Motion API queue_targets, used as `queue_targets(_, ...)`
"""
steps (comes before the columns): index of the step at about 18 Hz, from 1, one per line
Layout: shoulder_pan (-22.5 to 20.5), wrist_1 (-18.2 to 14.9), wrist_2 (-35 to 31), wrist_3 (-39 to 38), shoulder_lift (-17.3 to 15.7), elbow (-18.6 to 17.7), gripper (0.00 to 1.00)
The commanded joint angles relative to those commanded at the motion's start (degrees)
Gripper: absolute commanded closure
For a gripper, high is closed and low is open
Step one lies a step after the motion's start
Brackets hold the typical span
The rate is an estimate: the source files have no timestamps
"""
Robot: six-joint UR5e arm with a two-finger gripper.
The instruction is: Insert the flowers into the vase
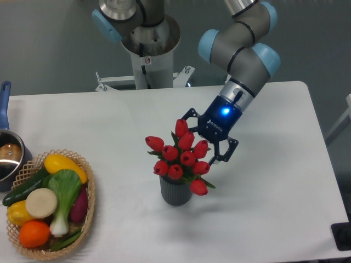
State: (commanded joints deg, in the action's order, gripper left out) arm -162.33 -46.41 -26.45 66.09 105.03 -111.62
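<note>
The flowers (181, 156), a bunch of red tulip buds with green leaves, stand with their stems down in the vase (175, 193), a small dark grey ribbed cylinder near the middle of the white table. The buds spread wider than the vase mouth and hide it. My gripper (198, 142) comes in from the upper right, tilted, just behind the top of the bunch. Its jaws stand wide apart, one finger (188, 114) at the upper left of the buds and the other at the right. The buds lie between the fingers; I see no finger pressing on them.
A woven wicker basket (88, 205) with toy vegetables sits at the front left. A blue-handled metal pot (10, 159) is at the left edge. The arm's base column (149, 49) stands behind the table. The table's right edge (323, 148) is near.
</note>
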Motion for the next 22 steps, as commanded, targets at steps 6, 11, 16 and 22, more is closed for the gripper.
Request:
queue_targets(6,-1.7,0.0,-13.9,0.3,-3.3,-0.1,0.00)
queue_targets(11,-1.4,0.0,-31.1,4.5,-5.4,0.2,0.00)
queue_targets(16,-1.3,0.1,-48.2,12.8,-5.7,0.9,0.00)
queue_targets(22,-1.0,-0.1,-56.5,12.7,-5.6,0.3,0.00)
